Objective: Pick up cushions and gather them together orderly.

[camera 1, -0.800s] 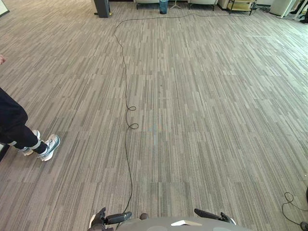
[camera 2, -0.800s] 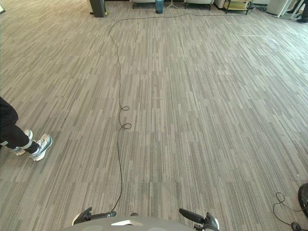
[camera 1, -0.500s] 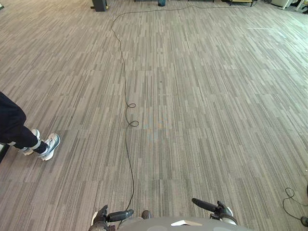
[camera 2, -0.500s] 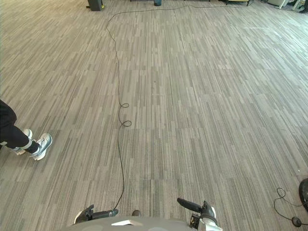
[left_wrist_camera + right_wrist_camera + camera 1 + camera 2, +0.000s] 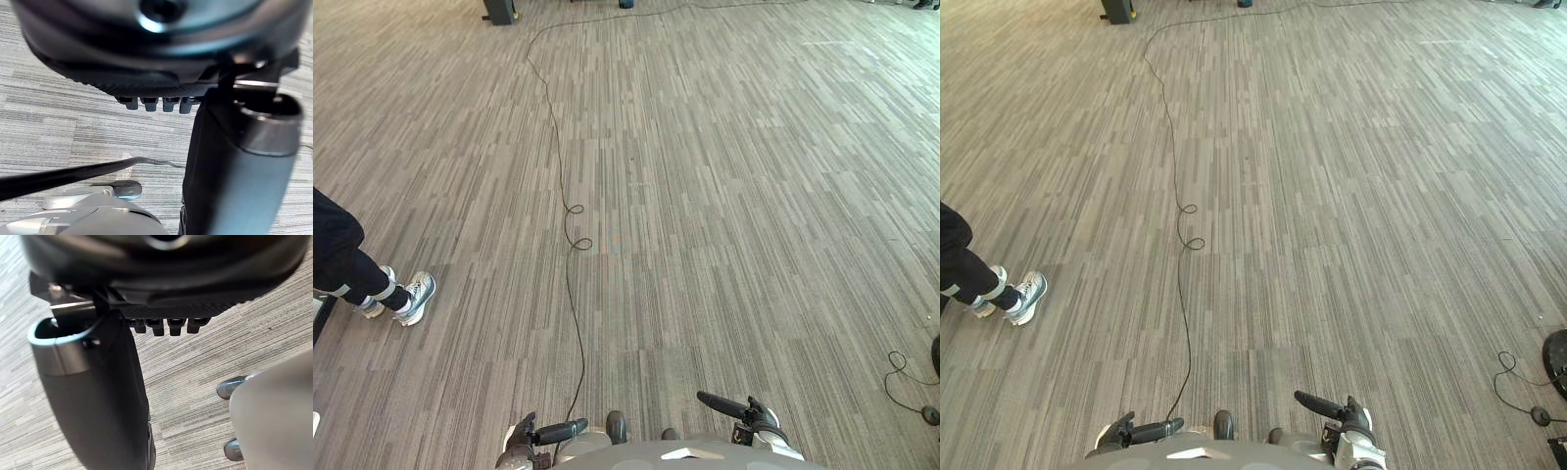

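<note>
Carpet floor (image 5: 734,186) spread out ahead of the robot, with a person's shoes (image 5: 414,297) standing off to its left. The left robot hand (image 5: 556,430) and the right robot hand (image 5: 729,404) hung low at its sides, fingers (image 5: 149,103) straight and holding nothing; where the cushions lay I could not tell.

floor (image 5: 724,196): striped grey carpet | person's legs (image 5: 340,262), pale sneakers (image 5: 414,298): left edge | dark base (image 5: 497,10), maybe a stand: far
</note>
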### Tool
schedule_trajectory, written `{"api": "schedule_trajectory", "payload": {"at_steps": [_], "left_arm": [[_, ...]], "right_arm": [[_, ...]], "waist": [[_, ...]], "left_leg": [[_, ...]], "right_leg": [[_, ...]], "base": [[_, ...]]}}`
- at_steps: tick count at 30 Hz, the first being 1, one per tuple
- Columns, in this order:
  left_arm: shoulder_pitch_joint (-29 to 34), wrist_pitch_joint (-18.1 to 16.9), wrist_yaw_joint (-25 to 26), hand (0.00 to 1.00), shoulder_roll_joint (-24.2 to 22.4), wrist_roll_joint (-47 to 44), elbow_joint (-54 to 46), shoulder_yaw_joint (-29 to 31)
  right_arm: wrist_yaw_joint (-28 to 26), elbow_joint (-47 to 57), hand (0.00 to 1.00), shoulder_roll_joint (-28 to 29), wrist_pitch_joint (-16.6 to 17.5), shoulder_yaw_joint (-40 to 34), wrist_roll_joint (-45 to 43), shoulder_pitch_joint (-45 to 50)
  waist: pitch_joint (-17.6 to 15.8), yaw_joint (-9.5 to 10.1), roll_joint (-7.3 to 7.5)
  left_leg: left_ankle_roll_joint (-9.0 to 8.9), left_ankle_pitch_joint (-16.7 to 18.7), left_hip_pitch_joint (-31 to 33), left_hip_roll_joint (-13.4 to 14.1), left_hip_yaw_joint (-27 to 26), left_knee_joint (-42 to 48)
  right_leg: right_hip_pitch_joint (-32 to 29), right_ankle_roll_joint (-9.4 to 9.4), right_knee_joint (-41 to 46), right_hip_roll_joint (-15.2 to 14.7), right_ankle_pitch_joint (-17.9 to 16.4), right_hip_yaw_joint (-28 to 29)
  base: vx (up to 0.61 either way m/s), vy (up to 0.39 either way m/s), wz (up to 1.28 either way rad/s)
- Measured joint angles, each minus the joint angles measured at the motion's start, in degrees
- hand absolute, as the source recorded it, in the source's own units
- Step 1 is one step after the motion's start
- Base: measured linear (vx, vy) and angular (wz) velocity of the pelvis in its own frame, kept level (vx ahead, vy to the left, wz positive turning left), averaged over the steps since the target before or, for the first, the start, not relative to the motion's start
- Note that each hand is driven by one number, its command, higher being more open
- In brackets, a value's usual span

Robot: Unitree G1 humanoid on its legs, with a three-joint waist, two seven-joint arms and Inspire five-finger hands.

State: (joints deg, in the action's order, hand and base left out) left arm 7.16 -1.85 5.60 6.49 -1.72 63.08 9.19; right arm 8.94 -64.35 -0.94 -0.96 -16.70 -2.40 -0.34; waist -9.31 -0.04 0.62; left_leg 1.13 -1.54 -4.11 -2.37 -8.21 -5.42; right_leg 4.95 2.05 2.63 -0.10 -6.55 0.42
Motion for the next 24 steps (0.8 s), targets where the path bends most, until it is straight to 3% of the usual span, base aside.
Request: {"api": "schedule_trajectory", "payload": {"at_steps": [5,6,8,9,10,11,13,18,20,21,22,23,24], "left_arm": [[0.2,0.0,0.1,1.0,-0.2,-1.0,-1.5,1.6],[0.4,0.0,0.1,1.0,-0.2,-1.5,-2.1,2.5],[0.4,0.0,0.1,1.0,-0.4,-2.4,-2.4,2.7],[0.1,0.0,0.2,1.0,-0.9,-2.8,-2.8,3.2],[0.3,-0.1,0.1,1.0,-0.6,-2.8,-3.0,3.2],[0.6,-0.1,0.1,1.0,-0.3,-2.8,-3.3,3.3],[0.7,0.0,0.1,1.0,0.0,-2.8,-3.2,3.3],[-1.0,0.0,0.1,1.0,-0.7,-2.8,-3.1,3.1],[-1.2,0.0,0.0,1.0,-1.4,-2.8,-2.5,2.2],[-1.1,0.0,-0.2,1.0,-1.2,-2.8,-2.2,1.9],[-1.0,0.0,-0.2,1.0,-1.2,-2.8,-2.1,2.1],[-0.7,0.0,-0.6,1.0,-0.7,-2.7,-2.1,3.3],[-1.2,0.2,-0.5,1.0,-2.1,-2.7,-1.6,3.9]], "right_arm": [[0.1,1.6,1.0,0.6,-0.1,-0.1,-0.2,1.1],[0.1,2.9,1.0,0.9,-0.1,-0.2,-0.4,2.1],[0.0,3.7,1.0,1.0,-0.1,-0.2,-0.7,2.4],[-0.1,4.8,1.0,0.8,-0.1,-0.1,-0.7,2.5],[-0.1,6.3,1.0,0.9,0.0,-0.2,-1.0,3.2],[-0.1,7.5,1.0,1.5,0.4,-0.2,-1.7,3.9],[-0.1,7.5,1.0,1.8,0.9,-0.8,-2.2,4.1],[-0.2,7.1,1.0,1.2,1.2,-2.5,-2.2,2.4],[-0.3,7.3,1.0,0.6,1.4,-2.4,-2.2,0.8],[-0.3,7.2,1.0,0.7,1.7,-2.4,-2.2,0.9],[-0.3,7.1,1.0,0.8,1.6,-2.4,-2.1,1.0],[-0.3,7.0,1.0,1.5,1.5,-2.5,-2.2,1.7],[-0.5,7.2,1.0,1.1,1.1,-3.9,-1.9,0.7]], "waist": [[-0.1,1.11,0.64],[-0.2,1.45,1.32],[-0.4,2.07,1.13],[-0.5,2.49,0.73],[-0.4,2.57,0.63],[-0.1,2.47,1.45],[-0.1,2.44,1.82],[-0.6,2.11,0.76],[-1.6,0.71,-1.19],[-1.4,0.41,-0.91],[-1.3,0.41,-0.74],[-0.8,0.31,0.44],[-0.9,0.32,-1.79]], "left_leg": [[1.44,1.5,1.4,-1.0,-2.3,0.4],[2.45,3.9,1.4,-1.7,-2.7,2.0],[2.98,6.2,1.7,-1.3,-3.3,4.3],[3.13,8.3,1.4,-0.7,-3.6,6.7],[2.83,10.3,1.0,-0.7,-3.1,9.1],[3.13,12.0,0.0,-1.0,-2.5,10.3],[3.53,12.9,-2.0,-1.2,-1.2,10.7],[2.85,14.2,-6.9,-0.6,4.1,7.6],[0.96,15.3,-10.6,1.7,5.8,7.7],[-1.57,16.7,-12.9,2.2,6.6,8.2],[-1.98,17.0,-13.2,2.2,6.7,8.4],[-3.72,18.5,-14.4,1.7,7.6,10.5],[-4.64,19.6,-13.6,4.0,6.9,17.2]], "right_leg": [[-2.2,2.97,1.4,-1.7,-0.2,-0.2],[-2.8,5.82,4.7,-3.1,-1.9,-0.6],[-5.5,7.11,11.6,-3.4,-2.9,-1.5],[-9.6,7.07,21.6,-3.5,-3.2,-2.4],[-14.2,5.58,32.1,-4.5,-3.9,-4.4],[-17.2,4.34,40.0,-5.7,-5.2,-5.8],[-18.7,3.9,43.7,-6.5,-6.9,-7.3],[-25.4,2.1,37.3,-5.8,-8.9,-14.3],[-28.0,-0.57,28.3,-1.8,-6.1,-15.8],[-27.6,-3.68,22.4,0.0,-1.1,-15.9],[-27.5,-4.22,21.4,0.2,-0.1,-16.0],[-26.3,-7.99,17.3,0.2,7.3,-16.1],[-24.5,-8.78,18.8,1.9,5.7,-17.7]], "base": [[0.06,0.095,-0.19],[0.13,0.117,-0.01],[0.09,0.087,-0.11],[0.12,0.141,-0.11],[0.19,0.182,0.04],[0.24,0.145,0.2],[0.37,0.131,0.4],[0.39,0.032,0.53],[0.61,-0.044,0.54],[0.69,-0.131,0.47],[0.63,-0.156,0.49],[0.69,-0.16,0.31],[0.58,-0.124,0.4]]}}
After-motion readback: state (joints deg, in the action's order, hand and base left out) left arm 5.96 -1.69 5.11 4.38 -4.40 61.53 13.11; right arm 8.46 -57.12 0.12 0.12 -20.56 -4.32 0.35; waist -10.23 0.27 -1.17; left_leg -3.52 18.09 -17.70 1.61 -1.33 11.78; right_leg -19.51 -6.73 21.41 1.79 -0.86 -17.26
